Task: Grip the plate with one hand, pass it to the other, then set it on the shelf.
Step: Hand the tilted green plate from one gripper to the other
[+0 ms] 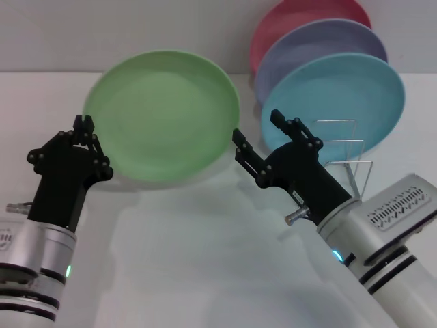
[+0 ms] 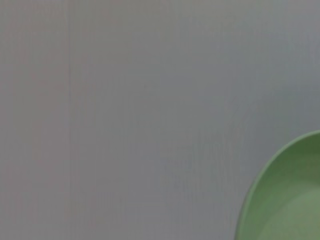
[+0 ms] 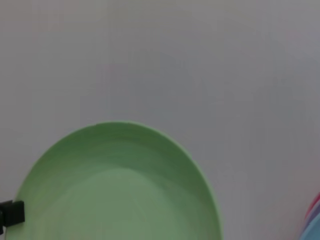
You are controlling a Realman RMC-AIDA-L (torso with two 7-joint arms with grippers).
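Observation:
The light-green plate (image 1: pixel 164 116) is held up off the white table, tilted with its face toward me. My left gripper (image 1: pixel 92 147) is shut on its left rim. My right gripper (image 1: pixel 258 128) is open just beside the plate's right rim, one fingertip (image 1: pixel 237 134) at the edge. The plate also shows in the left wrist view (image 2: pixel 285 195) and in the right wrist view (image 3: pixel 120 190), where a black finger (image 3: pixel 10 212) of the left gripper sits at its far rim. The wire shelf (image 1: pixel 348 154) stands behind the right gripper.
A turquoise plate (image 1: pixel 334 102), a lavender plate (image 1: pixel 321 41) and a pink plate (image 1: pixel 300 17) stand upright in the shelf at the back right. The white table (image 1: pixel 205 260) stretches in front of both arms.

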